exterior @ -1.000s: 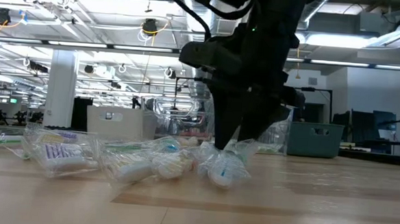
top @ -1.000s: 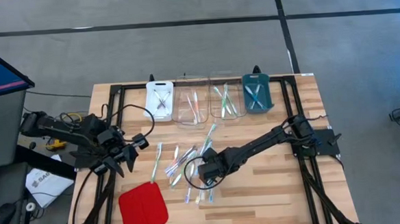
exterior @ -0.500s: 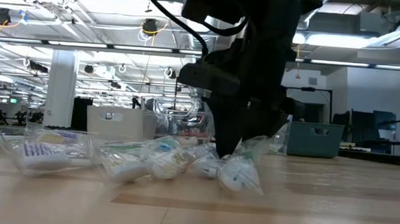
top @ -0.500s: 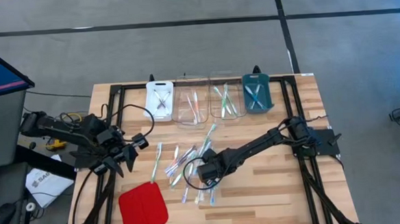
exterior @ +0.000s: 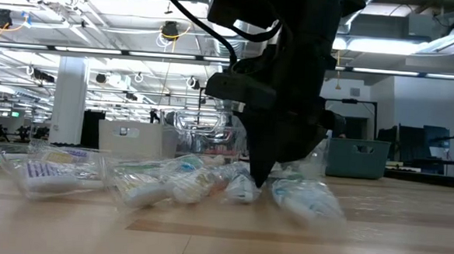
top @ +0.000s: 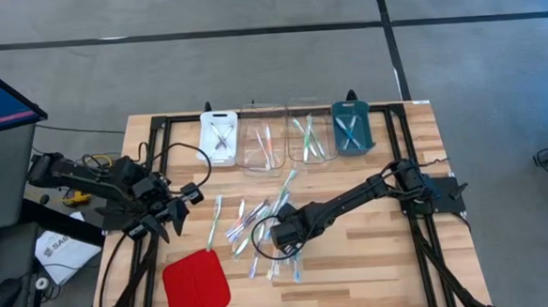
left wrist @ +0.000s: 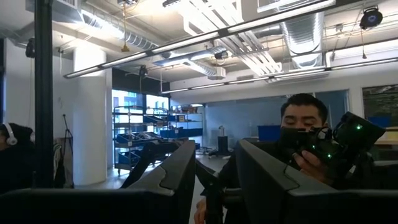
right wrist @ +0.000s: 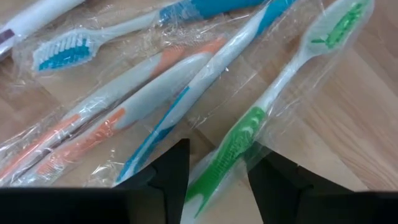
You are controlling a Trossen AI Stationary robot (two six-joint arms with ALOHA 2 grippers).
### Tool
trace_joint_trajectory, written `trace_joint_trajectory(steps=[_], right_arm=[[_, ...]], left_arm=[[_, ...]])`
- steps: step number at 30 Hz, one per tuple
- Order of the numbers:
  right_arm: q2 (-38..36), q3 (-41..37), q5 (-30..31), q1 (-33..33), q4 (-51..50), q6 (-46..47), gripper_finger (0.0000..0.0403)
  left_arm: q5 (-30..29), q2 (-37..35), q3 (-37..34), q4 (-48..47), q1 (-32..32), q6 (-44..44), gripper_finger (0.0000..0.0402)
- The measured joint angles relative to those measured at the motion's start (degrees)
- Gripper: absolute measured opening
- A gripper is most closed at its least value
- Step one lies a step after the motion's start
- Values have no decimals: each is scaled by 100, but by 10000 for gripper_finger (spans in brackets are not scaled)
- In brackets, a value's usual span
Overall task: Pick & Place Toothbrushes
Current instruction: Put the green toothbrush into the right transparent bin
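Observation:
Several toothbrushes in clear wrappers lie in a loose pile (top: 259, 231) at the table's middle. More lie in the trays at the far edge. My right gripper (top: 283, 236) stands over the pile, pointing down, open. In the right wrist view its fingers (right wrist: 168, 171) stand on either side of a green-handled brush (right wrist: 239, 140), which lies flat on the wood beside blue and orange ones (right wrist: 155, 87). In the low view the gripper (exterior: 259, 175) reaches down to the table among the wrapped brushes. My left gripper (top: 172, 218) waits open at the table's left edge. My right gripper comes from above, its fingers across the green brush's handle end (right wrist: 217, 162), one on each side. Whether they touch the brush or its wrapper cannot be told. The brush lies flat on the table.
Along the far edge stand a white tray (top: 220, 137), two clear trays (top: 262, 147) (top: 306, 140) and a teal tray (top: 351, 131). A red square pad (top: 196, 284) lies at the near left. A person (left wrist: 305, 134) sits beyond the table. Bare wood shows near the right arm.
My right gripper has sunk a little into the pile. The wrapped brushes around it have been nudged. One brush has slid along the table away from the pile, and another at the pile's other end has shifted outward.

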Motion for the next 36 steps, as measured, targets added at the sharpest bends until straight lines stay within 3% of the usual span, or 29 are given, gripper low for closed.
trace_joint_trajectory(steps=[11, 25, 36], right_arm=[[-5, 0, -115, -5, -20, -17, 128], [11, 184, -193, -4, -424, -15, 184], [11, 192, -170, -4, -445, 5, 174]], left_arm=[[0, 0, 0, 0, 0, 2, 108], [0, 0, 0, 2, 0, 2, 108], [2, 0, 1, 2, 1, 2, 108]])
